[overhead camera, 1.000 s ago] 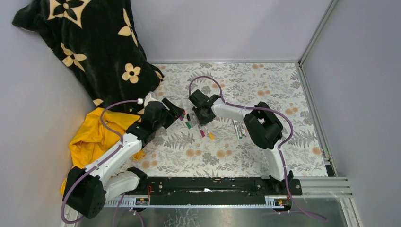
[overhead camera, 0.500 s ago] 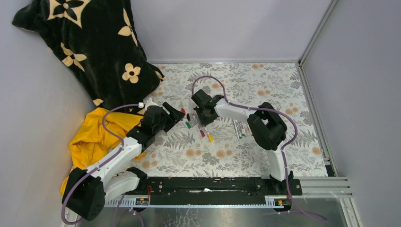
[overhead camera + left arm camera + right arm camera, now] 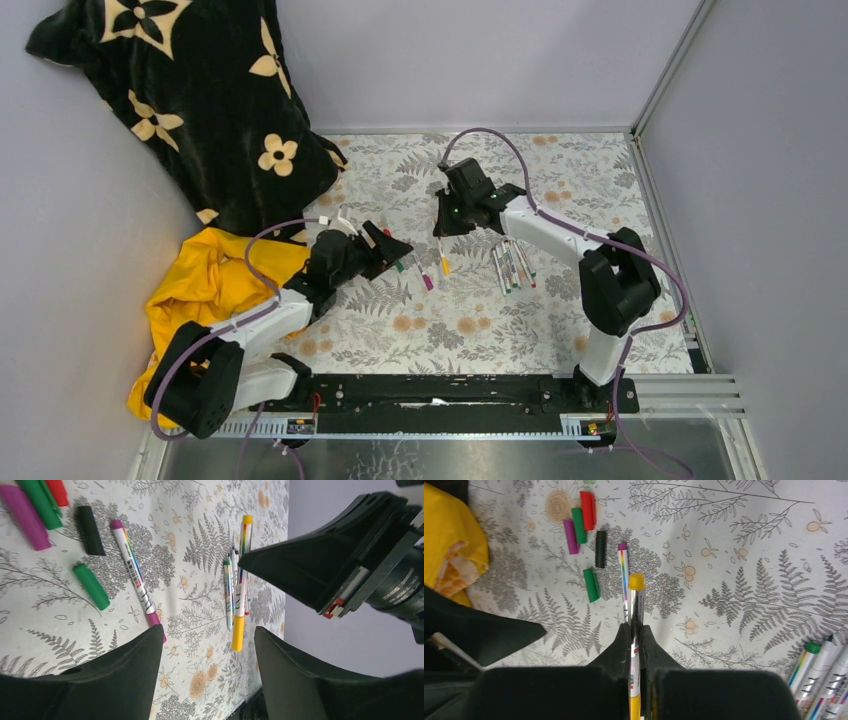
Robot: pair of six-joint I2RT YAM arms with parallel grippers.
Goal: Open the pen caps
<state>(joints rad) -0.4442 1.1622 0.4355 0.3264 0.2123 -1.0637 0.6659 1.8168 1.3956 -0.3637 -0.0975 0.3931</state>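
My right gripper [image 3: 634,630] is shut on a yellow-ended pen [image 3: 634,605], gripping its pale barrel so the pen points forward over the floral cloth. In the top view this gripper [image 3: 445,228] is at mid-table with the pen [image 3: 443,260] below it. A magenta-ended pen [image 3: 623,572] lies on the cloth beside it. Loose pen caps lie close together: red [image 3: 587,507], green [image 3: 578,525], magenta [image 3: 570,536], black [image 3: 600,549] and another green [image 3: 591,585]. My left gripper [image 3: 207,650] is open and empty, a little left of the held pen [image 3: 241,580].
Several more pens [image 3: 512,265] lie in a bunch right of centre. A yellow cloth [image 3: 200,290] is heaped at the left edge, with a black flowered blanket [image 3: 200,90] behind it. Grey walls and a metal rail [image 3: 665,240] bound the table.
My right gripper has shut on the yellow-ended pen and lifted it. My left gripper has swung right, toward the caps and the held pen, staying open.
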